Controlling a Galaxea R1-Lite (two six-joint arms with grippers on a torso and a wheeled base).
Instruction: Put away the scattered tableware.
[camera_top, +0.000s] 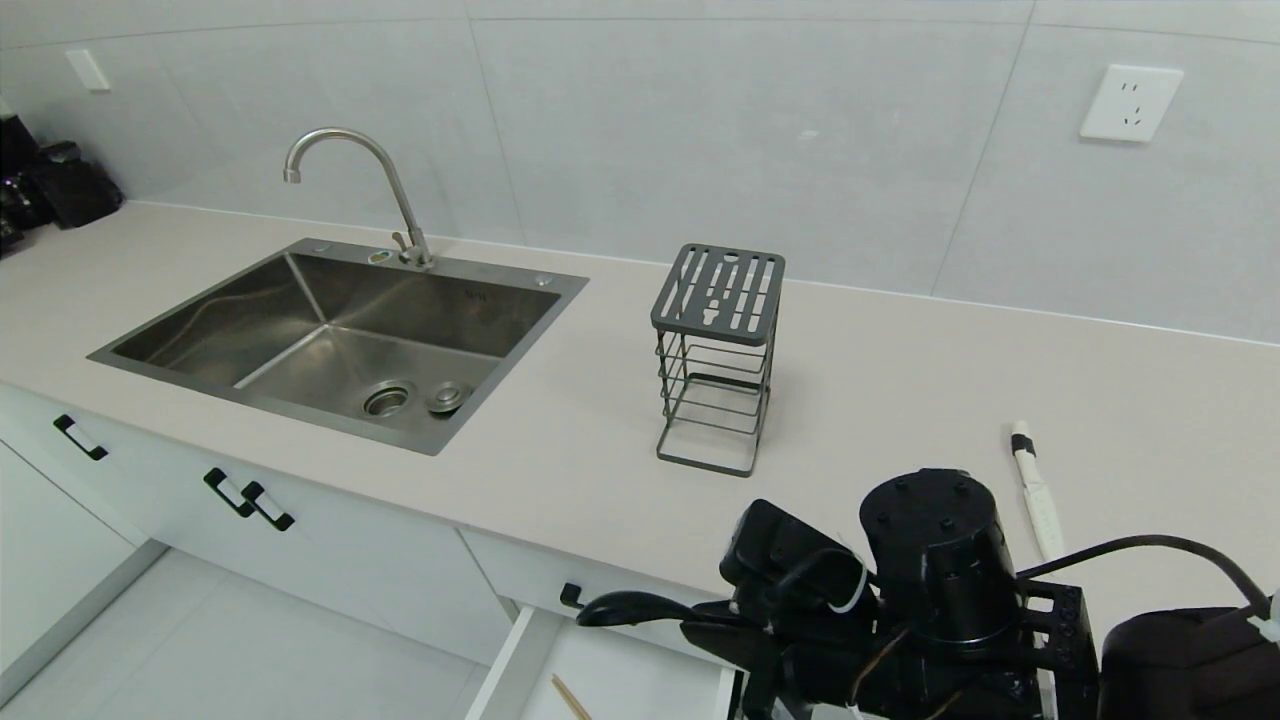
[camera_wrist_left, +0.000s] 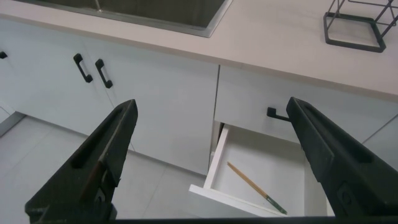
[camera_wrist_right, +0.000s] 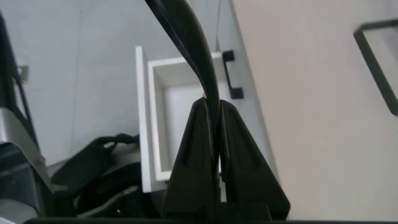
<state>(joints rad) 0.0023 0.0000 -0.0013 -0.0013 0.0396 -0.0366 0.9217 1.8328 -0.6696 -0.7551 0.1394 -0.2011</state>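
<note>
My right gripper (camera_top: 716, 628) is shut on the handle of a black spoon (camera_top: 622, 607), held level above the open white drawer (camera_top: 503, 668) under the counter's front edge. In the right wrist view the fingers (camera_wrist_right: 199, 143) pinch the thin black handle (camera_wrist_right: 186, 43) over the drawer (camera_wrist_right: 144, 112). A wooden chopstick (camera_wrist_left: 252, 185) lies inside the drawer (camera_wrist_left: 213, 163). My left gripper (camera_wrist_left: 211, 111) hangs open and empty in front of the cabinets, facing the drawer. On the counter at the right lies a white utensil with a black band (camera_top: 1036, 492).
A dark wire rack (camera_top: 718, 355) stands mid-counter. The steel sink (camera_top: 160, 340) with its tap (camera_top: 352, 150) is at the left. Cabinet doors with black handles (camera_top: 248, 498) run below the counter. A wall socket (camera_top: 1130, 103) is at the back right.
</note>
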